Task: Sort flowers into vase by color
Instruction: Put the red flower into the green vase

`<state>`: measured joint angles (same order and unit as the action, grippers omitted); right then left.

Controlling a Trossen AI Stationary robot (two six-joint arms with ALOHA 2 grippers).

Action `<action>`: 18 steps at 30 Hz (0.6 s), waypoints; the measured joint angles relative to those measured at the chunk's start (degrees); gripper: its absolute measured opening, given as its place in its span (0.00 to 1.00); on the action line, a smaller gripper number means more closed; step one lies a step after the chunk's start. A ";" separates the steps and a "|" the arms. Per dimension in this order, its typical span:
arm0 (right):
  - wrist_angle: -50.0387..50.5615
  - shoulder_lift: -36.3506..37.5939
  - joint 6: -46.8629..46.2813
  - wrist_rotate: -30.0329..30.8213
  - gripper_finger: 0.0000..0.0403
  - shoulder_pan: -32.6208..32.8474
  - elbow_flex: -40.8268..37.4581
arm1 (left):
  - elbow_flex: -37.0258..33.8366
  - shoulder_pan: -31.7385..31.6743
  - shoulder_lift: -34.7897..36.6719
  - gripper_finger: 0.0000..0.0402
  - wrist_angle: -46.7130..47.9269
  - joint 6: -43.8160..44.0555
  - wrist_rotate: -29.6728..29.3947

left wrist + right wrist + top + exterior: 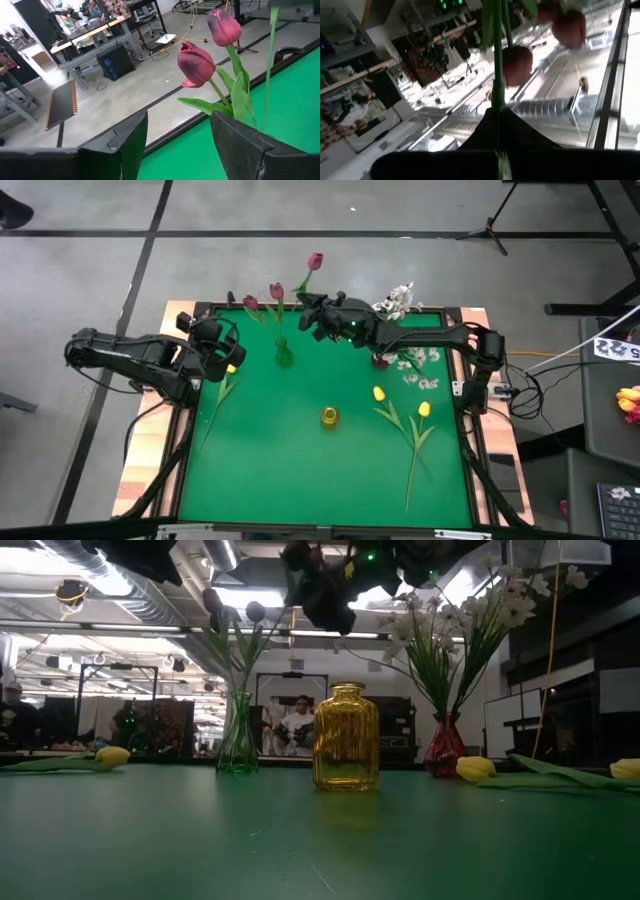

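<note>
My right gripper [308, 308] hovers over the table's far edge, shut on a maroon tulip [315, 260]. Close by, on its near left, a green vase [283, 356] holds two maroon tulips [196, 62]. A yellow vase [329, 417] stands mid-table. The red vase [445, 745] holds white blossom sprays [400, 300]. Two yellow tulips [378, 393] [423, 409] lie on the right of the table, and another [231, 368] lies at the left. My left gripper [232, 345] waits open above that left tulip. My right gripper pinches the maroon tulip's green stem [497, 95] between its two shut fingers. It reaches in level from the table's right. The tulip is lifted clear of the table. Its bloom [315, 260] points out beyond the far edge.
More white sprays [422, 366] lean out over the green mat from the red vase. A raised dark frame [190, 430] runs round the mat. The mat's near half [300, 480] is bare apart from the yellow tulips' stems. A person [298, 725] sits in the room behind.
</note>
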<state>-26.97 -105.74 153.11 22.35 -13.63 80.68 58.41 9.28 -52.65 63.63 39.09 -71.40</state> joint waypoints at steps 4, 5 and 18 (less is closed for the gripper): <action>-1.81 0.26 -0.02 0.55 0.00 0.07 0.07 | 0.00 -0.01 -0.02 0.53 0.48 0.97 0.00; -1.69 0.25 -0.02 0.59 0.00 0.02 0.07 | 0.00 -0.02 -0.01 0.53 0.49 1.17 0.00; 4.16 0.20 -0.04 -0.24 0.00 -1.51 0.07 | 0.00 0.00 0.00 0.53 0.48 1.38 0.00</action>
<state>-22.81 -105.54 153.08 22.10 -15.14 80.75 58.41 9.28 -52.64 64.12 40.47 -71.40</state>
